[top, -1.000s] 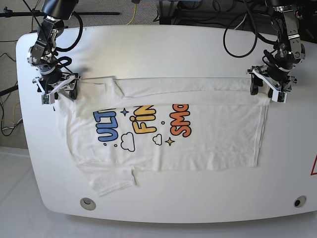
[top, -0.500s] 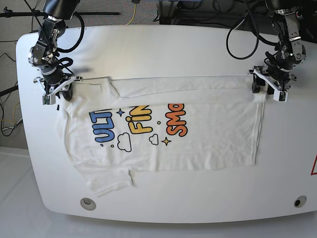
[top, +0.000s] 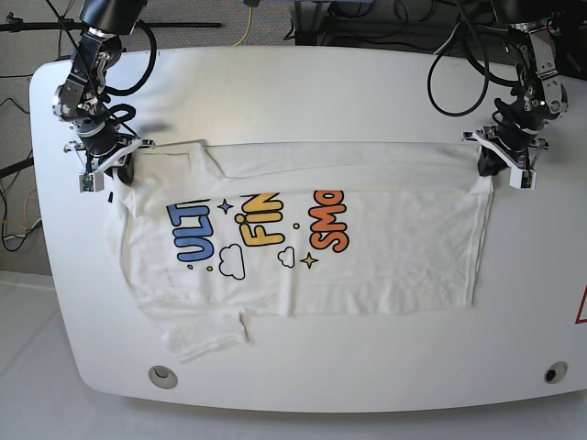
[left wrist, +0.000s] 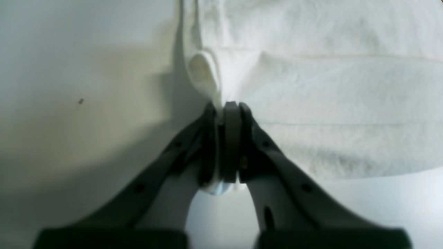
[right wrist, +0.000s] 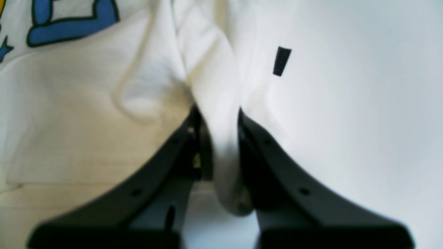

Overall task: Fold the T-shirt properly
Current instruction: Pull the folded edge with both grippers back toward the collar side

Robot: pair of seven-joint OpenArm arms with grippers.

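The white T-shirt lies spread on the table, print up, with its far edge folded over in a long band. My left gripper, at the right of the base view, is shut on the band's right corner. In the left wrist view the left gripper pinches a pleat of the T-shirt. My right gripper, at the left of the base view, is shut on the shirt's left corner. The right wrist view shows the right gripper clamping a fold of the T-shirt beside the blue lettering.
The white table has rounded edges and round holes at its front corners. Cables hang behind its far edge. A small black mark sits on the table by the right gripper. One sleeve trails at the front left.
Both grippers have closed on the shirt's far corners and the left one has come down slightly. The cloth between them has drawn a little tauter.
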